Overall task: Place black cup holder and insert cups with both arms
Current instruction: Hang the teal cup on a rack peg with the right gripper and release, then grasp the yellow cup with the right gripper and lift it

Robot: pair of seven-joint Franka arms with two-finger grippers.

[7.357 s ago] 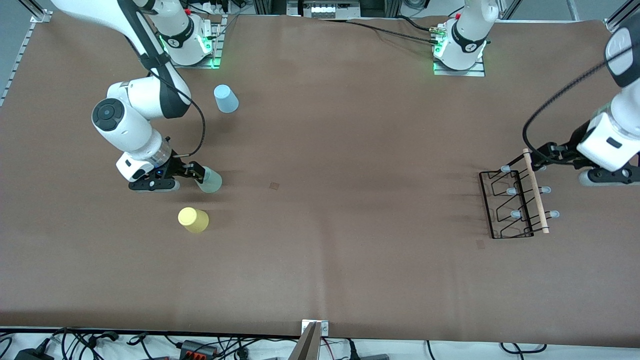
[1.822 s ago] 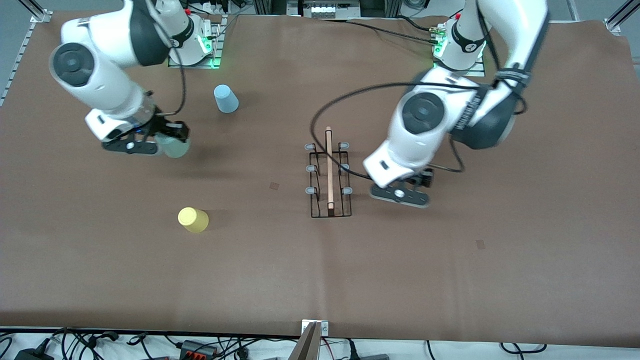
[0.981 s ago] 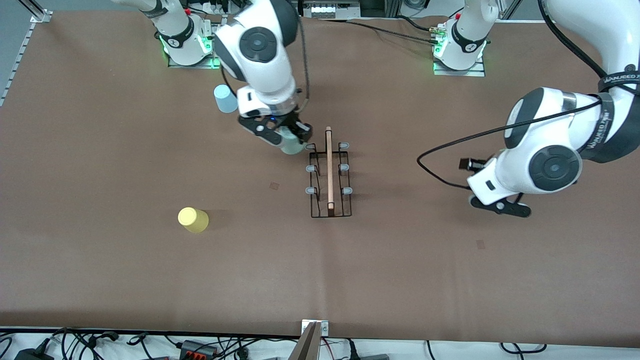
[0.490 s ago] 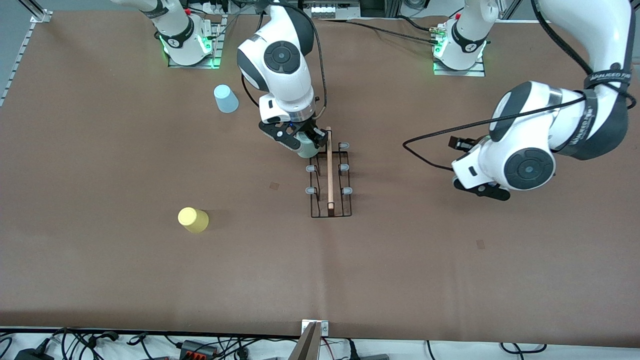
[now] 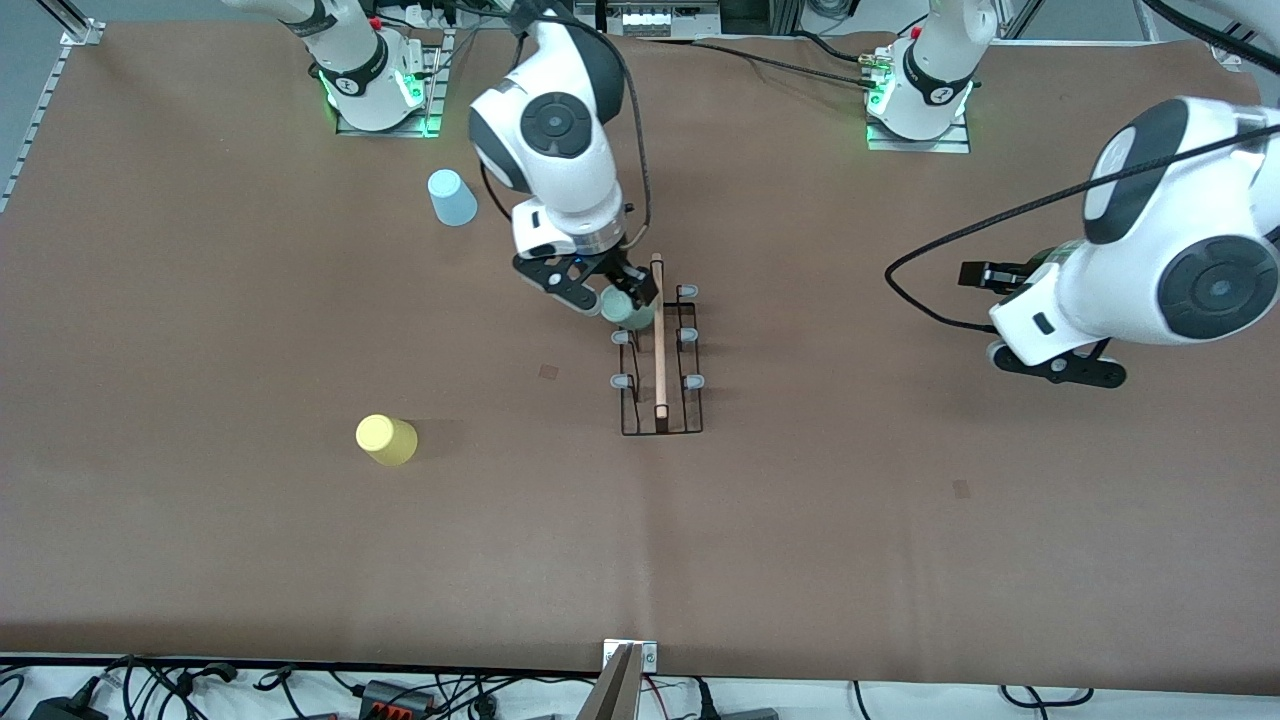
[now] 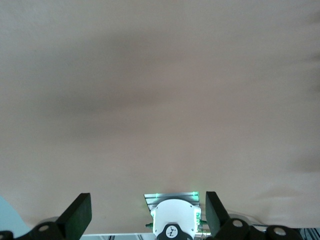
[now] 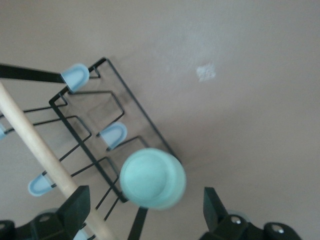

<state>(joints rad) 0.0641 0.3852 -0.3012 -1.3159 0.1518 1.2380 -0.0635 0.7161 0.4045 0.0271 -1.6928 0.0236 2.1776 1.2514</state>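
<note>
Black cup holder (image 5: 660, 360) stands mid-bench, its rod running from the robots' edge toward the camera's edge. Right gripper (image 5: 605, 292), jaws spread, hovers over the green cup (image 7: 152, 178), upside down on the peg nearest the robots. Left gripper (image 6: 145, 220), jaws open and empty, waits above the bench's left-arm end.

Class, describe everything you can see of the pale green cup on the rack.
The pale green cup is a small, plain tumbler that looks like plastic. It sits upside down, closed base up, over a peg of the black cup holder nearest the robots' bases, beside the wooden handle. The right pincer stands open above it, not gripping it.
</note>
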